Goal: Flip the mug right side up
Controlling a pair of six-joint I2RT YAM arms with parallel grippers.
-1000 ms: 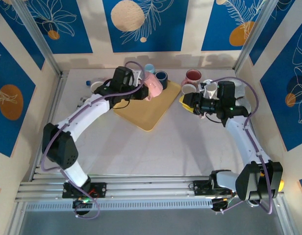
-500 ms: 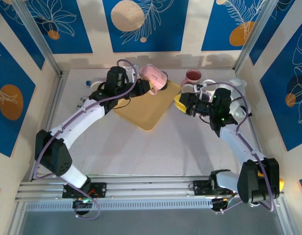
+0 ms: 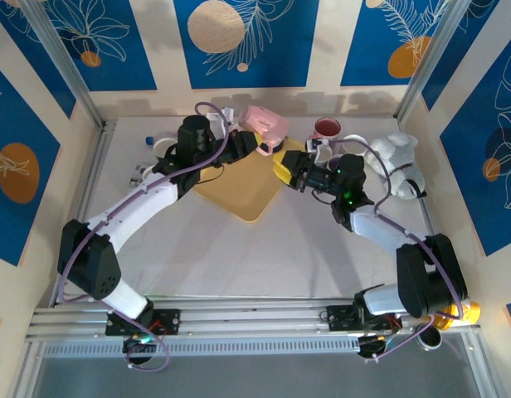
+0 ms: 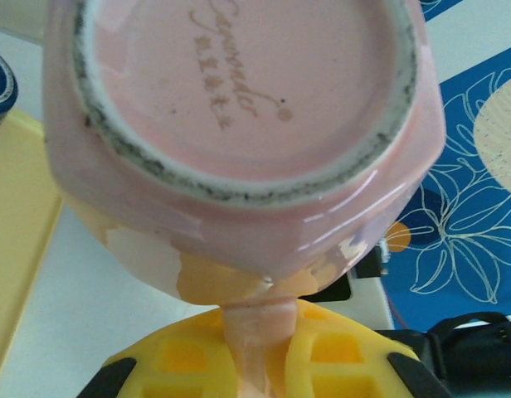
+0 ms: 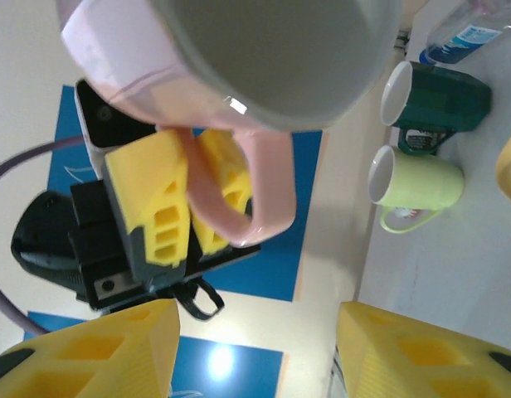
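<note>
The left gripper (image 5: pixel 189 178) has its yellow ribbed fingers (image 5: pixel 148 195) clamped together on the loop handle (image 5: pixel 264 199) of the glossy pink ceramic mug (image 3: pixel 266 126). One finger lies on each side of the loop. In the left wrist view the same handle runs down between the left gripper (image 4: pixel 255 336) fingers.

The mug is held up over the far corner of the flat yellow tray (image 3: pixel 239 195), tipped on its side. Its unglazed foot ring and base face the left wrist camera. Its grey-lined mouth (image 5: pixel 272 50) is turned toward the right gripper (image 3: pixel 284 170).

Stamped on the pink base (image 4: pixel 239 91) is a slanting line of gold-brown cursive script ending in a small round mark, with a row of smaller characters under it. Neither line can be read with certainty.

The right gripper (image 5: pixel 260 356) has its yellow fingers spread apart with nothing between them, just beside the mug's mouth and pointed at it.

Beyond the mug, on the white table (image 3: pixel 305 249), a dark green mug (image 5: pixel 442 95) and a pale green mug (image 5: pixel 413 178) lie near each other. Past them is a clear plastic bottle (image 5: pixel 467 33) with a blue and white label, its print too small to read. A dark red mug (image 3: pixel 328 128) stands at the back of the table.
</note>
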